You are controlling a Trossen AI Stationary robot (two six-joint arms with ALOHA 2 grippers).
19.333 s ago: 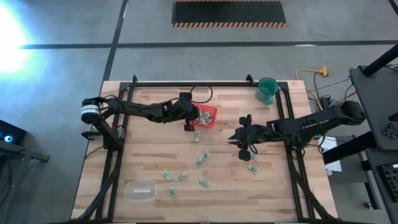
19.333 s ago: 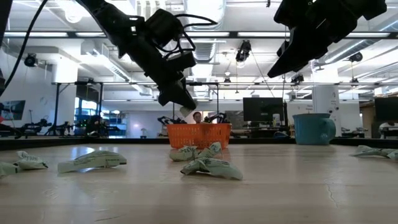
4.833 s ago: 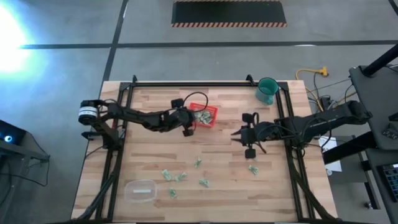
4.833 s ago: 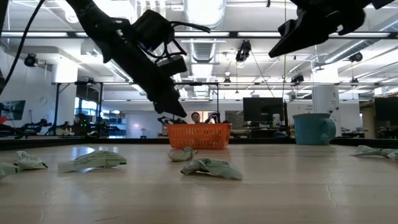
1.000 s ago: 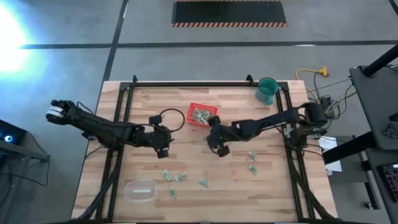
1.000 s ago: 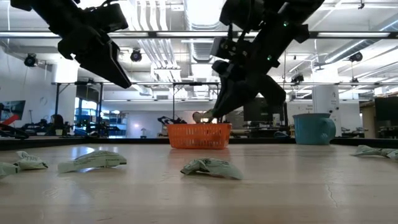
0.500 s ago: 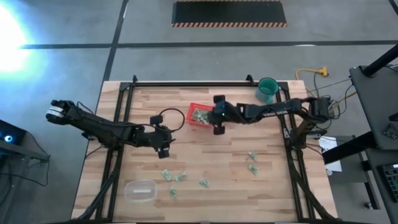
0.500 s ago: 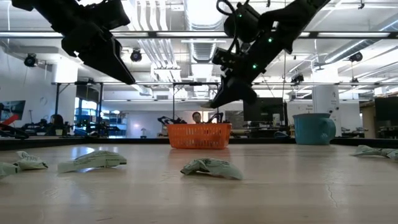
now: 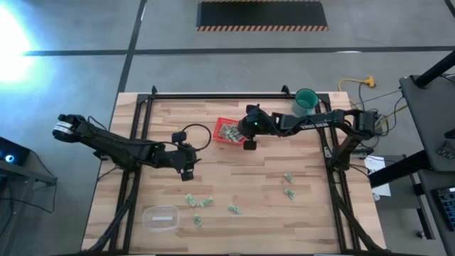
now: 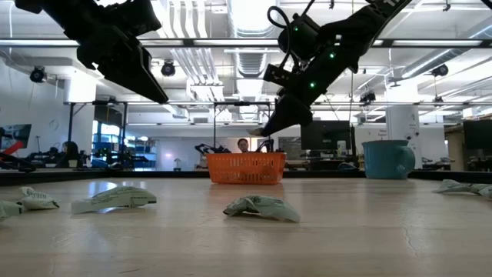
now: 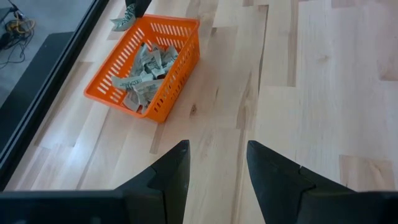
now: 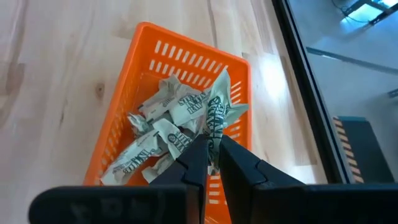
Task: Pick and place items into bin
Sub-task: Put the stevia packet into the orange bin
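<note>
The bin [image 9: 232, 132] is a small red tray at the table's far middle, with several pale-green wrapper pieces lying in it [image 12: 155, 140]. My right gripper [image 12: 211, 155] hangs over the bin's right wall, shut on one pale-green item [image 12: 216, 112]; the low view shows it [image 10: 260, 132] above the bin [image 10: 246, 168]. My left gripper [image 9: 186, 168] hovers open left of the table's middle, its fingers [image 11: 177, 171] over bare wood. More items [image 9: 200, 202] [image 9: 288, 185] lie flat on the table's near half. My right gripper pinches the crumpled item by one end [image 12: 212, 138] between its two fingertips. The fingers slant down from the table's right side. The rest of the item sticks out past the tips, lifted clear above the bin's wall [image 12: 239, 134].
A teal cup [image 9: 306, 103] stands at the far right corner. A clear plastic container [image 9: 161, 217] sits near the front left. Loose pieces [image 10: 260, 208] [image 10: 114, 198] lie scattered across the near half, and a black frame [image 9: 213, 96] runs along the table's edges.
My right gripper has travelled from the table's middle toward the far edge, carrying the pale-green item, and now hangs over the bin's right wall. It has closed on the item.
</note>
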